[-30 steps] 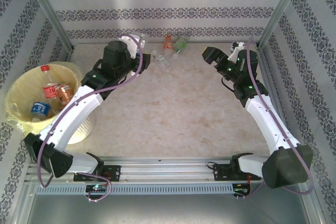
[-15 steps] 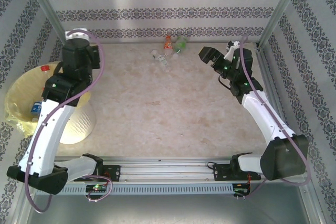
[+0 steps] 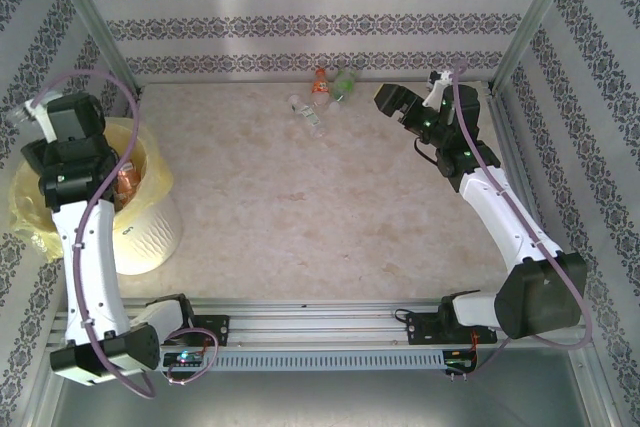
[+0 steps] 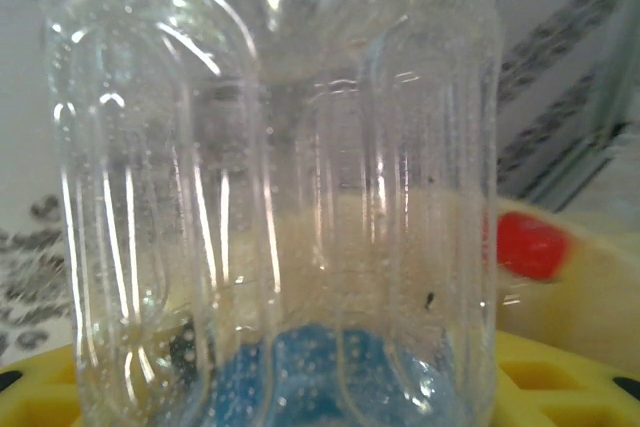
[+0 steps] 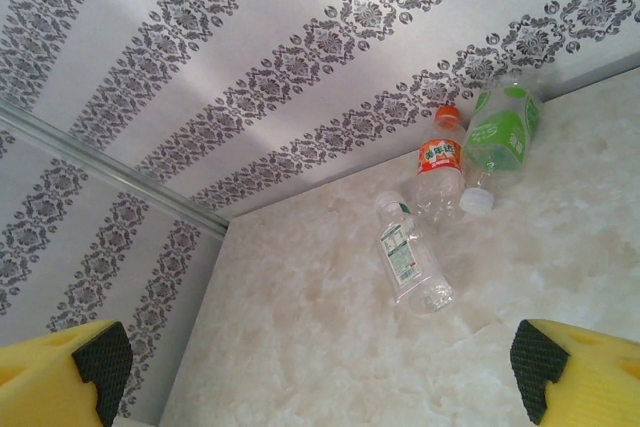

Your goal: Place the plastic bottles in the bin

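Observation:
A clear ribbed plastic bottle [image 4: 280, 187] stands right in front of the left wrist camera, with my left gripper [image 4: 300, 392] shut on it. From above, that gripper [image 3: 40, 115] hangs over the far left rim of the bin [image 3: 152, 162], which is lined with a pale yellow bag. A red cap [image 4: 528, 245] and the bag [image 4: 600, 297] show behind the held bottle. Three bottles lie by the back wall: an orange-labelled one [image 3: 320, 81] [image 5: 436, 169], a green one [image 3: 344, 82] [image 5: 497, 135] and a clear one [image 3: 305, 112] [image 5: 410, 259]. My right gripper [image 3: 392, 102] [image 5: 315, 372] is open, to their right and apart from them.
An orange-tinted bottle [image 3: 125, 179] lies inside the bin. Patterned walls and metal corner posts [image 3: 525, 22] close in the table on three sides. The rail [image 3: 320, 317] with both arm bases runs along the near edge.
My left arm has swung from the back middle of the table to the left, carrying the clear bottle over the bin. The right gripper has crept slightly towards the back wall.

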Robot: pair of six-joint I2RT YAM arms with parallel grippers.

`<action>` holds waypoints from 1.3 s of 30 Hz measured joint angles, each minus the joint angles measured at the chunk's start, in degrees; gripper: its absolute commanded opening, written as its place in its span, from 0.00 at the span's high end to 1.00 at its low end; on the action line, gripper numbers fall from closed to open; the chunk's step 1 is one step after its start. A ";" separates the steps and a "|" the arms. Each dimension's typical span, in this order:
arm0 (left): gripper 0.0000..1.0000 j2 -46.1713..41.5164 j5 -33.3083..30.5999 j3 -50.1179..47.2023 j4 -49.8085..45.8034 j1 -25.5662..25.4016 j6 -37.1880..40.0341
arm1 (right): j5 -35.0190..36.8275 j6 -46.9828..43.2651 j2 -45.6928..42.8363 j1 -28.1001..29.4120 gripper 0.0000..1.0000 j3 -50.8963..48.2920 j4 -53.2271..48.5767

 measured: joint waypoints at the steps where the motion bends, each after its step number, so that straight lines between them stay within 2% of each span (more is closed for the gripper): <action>1: 0.46 -0.20 0.07 -0.90 -0.37 1.36 -0.61 | 0.00 0.00 0.00 0.00 0.02 0.02 -0.09; 2: 0.42 -0.44 0.11 -1.97 -0.63 2.62 -1.49 | 0.00 -0.02 0.07 0.04 0.02 0.09 -0.20; 6: 0.12 -1.36 -0.20 -6.05 -2.45 4.92 -5.44 | -0.02 -0.02 0.42 0.37 0.02 0.50 -0.61; 8: 0.06 -0.98 -0.28 -6.08 -3.87 4.98 -7.48 | -0.02 -0.24 0.70 0.37 0.02 0.98 -0.96; 13: 0.00 -0.33 1.55 -2.91 -6.64 4.98 -10.38 | 0.04 -1.46 0.70 0.37 0.02 1.60 -1.97; 16: 0.00 -0.35 3.58 -0.66 -7.26 4.98 -11.47 | 0.04 -1.51 0.70 0.37 0.02 1.60 -2.43; 23: 0.00 -0.24 10.71 0.74 -7.80 4.98 -13.99 | 0.17 -1.53 0.70 0.37 0.02 1.60 -2.64; 29: 0.00 -0.02 19.21 1.53 -8.35 4.31 -16.74 | 3.69 -1.46 0.00 0.37 0.02 1.07 -2.38; 33: 0.00 0.09 22.45 1.86 -8.26 -1.97 -19.04 | 7.30 -1.27 -2.34 0.37 0.02 -1.68 -1.92; 39: 0.00 3.06 22.01 3.41 -5.57 -18.03 -22.34 | 11.47 -1.31 -5.05 0.37 0.02 -5.33 -1.70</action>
